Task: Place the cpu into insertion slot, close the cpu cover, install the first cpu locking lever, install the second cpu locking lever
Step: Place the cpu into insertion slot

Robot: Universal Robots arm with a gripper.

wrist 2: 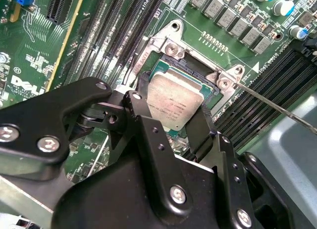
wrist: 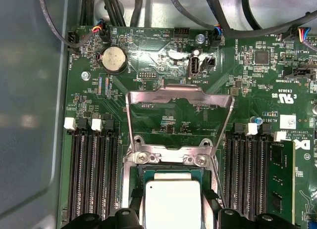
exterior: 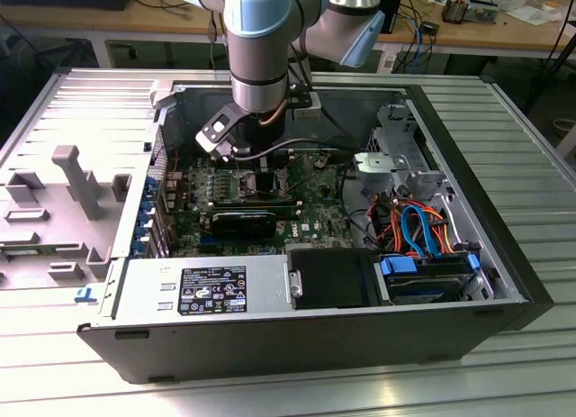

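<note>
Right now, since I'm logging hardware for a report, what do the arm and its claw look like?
The arm has round silver-grey segments with pale blue joint caps, and a black mount sits at its wrist. The claw is matte black, built of angular linked plates with rounded corners, fastened by silver screws.

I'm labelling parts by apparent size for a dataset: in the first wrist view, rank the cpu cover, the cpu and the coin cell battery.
1. cpu cover, raised open: largest.
2. cpu: next, though it is cut off at the picture's edge and nearer the camera.
3. coin cell battery: smallest.
</note>
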